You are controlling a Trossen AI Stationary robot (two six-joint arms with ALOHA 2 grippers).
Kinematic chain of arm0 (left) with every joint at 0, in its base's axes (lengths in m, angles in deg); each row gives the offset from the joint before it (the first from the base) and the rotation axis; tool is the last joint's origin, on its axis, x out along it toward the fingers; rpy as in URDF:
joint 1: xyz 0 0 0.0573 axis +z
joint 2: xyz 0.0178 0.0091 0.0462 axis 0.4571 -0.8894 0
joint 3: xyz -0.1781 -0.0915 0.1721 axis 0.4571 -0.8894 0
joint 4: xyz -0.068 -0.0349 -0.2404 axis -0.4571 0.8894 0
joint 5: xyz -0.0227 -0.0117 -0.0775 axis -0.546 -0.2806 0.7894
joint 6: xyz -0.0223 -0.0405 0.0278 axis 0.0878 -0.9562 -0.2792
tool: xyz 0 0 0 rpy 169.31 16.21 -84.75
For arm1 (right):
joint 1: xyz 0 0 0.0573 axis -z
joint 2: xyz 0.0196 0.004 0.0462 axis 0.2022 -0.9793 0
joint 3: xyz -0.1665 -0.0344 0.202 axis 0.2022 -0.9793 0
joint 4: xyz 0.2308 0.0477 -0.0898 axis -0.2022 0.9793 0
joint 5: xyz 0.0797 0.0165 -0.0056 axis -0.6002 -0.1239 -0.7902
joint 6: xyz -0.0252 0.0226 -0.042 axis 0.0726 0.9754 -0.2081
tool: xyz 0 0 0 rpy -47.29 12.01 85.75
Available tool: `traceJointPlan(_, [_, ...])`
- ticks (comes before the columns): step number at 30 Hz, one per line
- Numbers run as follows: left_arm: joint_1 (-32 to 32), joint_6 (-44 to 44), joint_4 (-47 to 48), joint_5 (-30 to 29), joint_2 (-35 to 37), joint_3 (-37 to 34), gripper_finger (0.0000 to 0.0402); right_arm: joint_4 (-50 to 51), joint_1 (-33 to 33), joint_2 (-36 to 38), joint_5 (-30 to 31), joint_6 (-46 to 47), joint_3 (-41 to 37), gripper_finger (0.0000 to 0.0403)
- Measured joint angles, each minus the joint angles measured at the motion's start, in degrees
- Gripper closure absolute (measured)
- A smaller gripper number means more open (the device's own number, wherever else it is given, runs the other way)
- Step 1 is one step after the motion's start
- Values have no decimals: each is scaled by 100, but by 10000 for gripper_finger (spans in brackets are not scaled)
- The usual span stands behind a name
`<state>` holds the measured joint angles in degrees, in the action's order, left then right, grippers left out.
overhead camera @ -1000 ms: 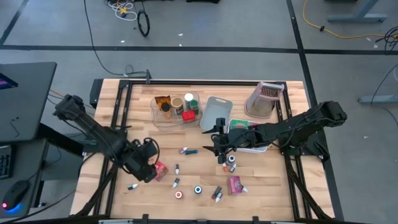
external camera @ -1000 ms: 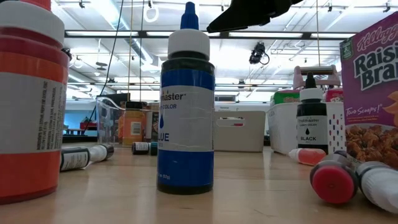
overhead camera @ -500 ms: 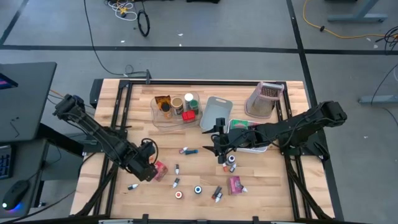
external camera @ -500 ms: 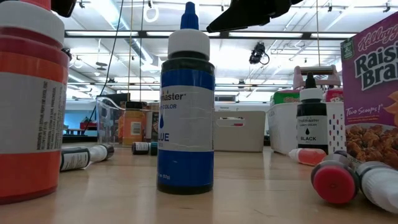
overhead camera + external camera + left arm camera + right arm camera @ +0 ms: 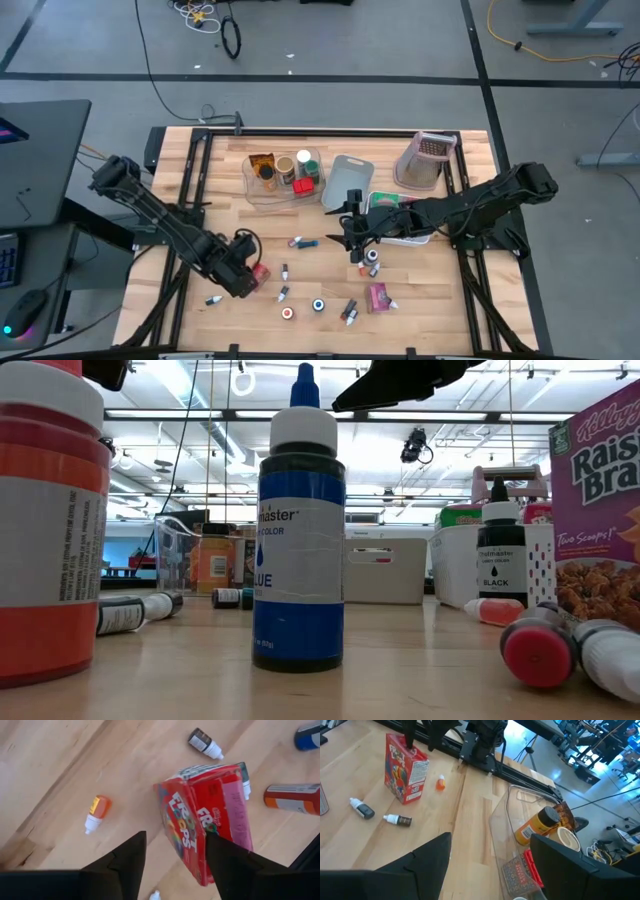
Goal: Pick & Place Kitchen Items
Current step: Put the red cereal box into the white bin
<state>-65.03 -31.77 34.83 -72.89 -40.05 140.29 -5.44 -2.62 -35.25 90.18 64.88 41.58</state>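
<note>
Left gripper (image 5: pixel 172 852) straddles the upright red cereal box (image 5: pixel 202 817) near the bench's (image 5: pixel 440 300) front-left corner, fingers apart on either side, not yet clamped, likely so it lifts upright. Right gripper (image 5: pixel 490 857) waits open mid-bench. Only the wrist views show this gap; from above, the arm hides it.

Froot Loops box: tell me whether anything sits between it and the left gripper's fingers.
Nothing visible does. The left gripper hangs right over the red Froot Loops box, one finger on either side; the white-capped orange bottle lies apart.
</note>
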Motion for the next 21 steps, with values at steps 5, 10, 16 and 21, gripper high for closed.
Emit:
traceJointPlan(5, [16,150,-20,-58,-38,0,249,8,0,0,-2,1,0,120])
traceJointPlan(10, [48,425,-19,-76,24,22,350,-44,0,0,-7,0,0,120])
traceJointPlan(16, [216,1329,44,-580,1,422,389,-344,5,0,-11,-22,-2,120])
traceJointPlan(21, [626,2524,35,-741,5,930,395,-949,55,0,-546,320,-2,120])
